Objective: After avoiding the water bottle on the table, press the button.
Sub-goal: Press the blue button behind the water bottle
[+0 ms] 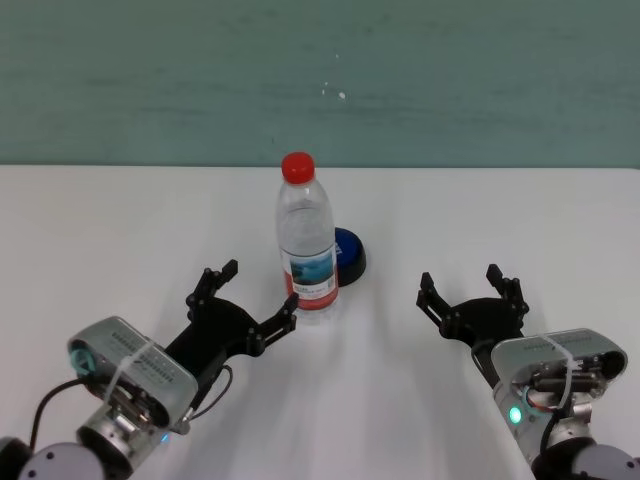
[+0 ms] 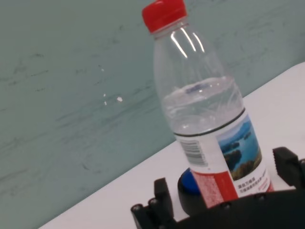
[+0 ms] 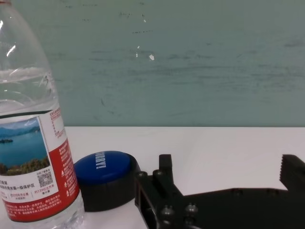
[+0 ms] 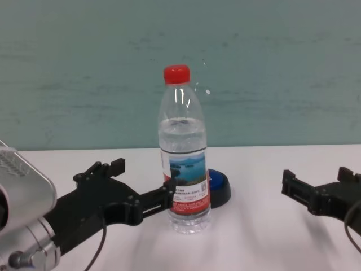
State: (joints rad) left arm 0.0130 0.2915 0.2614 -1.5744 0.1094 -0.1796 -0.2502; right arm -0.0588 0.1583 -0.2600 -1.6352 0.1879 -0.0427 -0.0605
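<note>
The water bottle (image 1: pixel 306 250) stands upright in the middle of the white table (image 1: pixel 100 230), with a red cap and a lake label. The blue button (image 1: pixel 348 250) sits right behind it, to its right, partly hidden by it. My left gripper (image 1: pixel 255 292) is open and empty just left of the bottle. Its inner fingertip (image 1: pixel 289 303) is at the bottle's label; I cannot tell if it touches. My right gripper (image 1: pixel 468 290) is open and empty, apart to the right of the button. The bottle (image 3: pixel 28 143) and button (image 3: pixel 102 167) also show in the right wrist view.
A teal wall (image 1: pixel 320 80) rises behind the table's far edge. Bare table lies to the left (image 4: pixel 45 161) and between the button and the right gripper (image 4: pixel 254 192).
</note>
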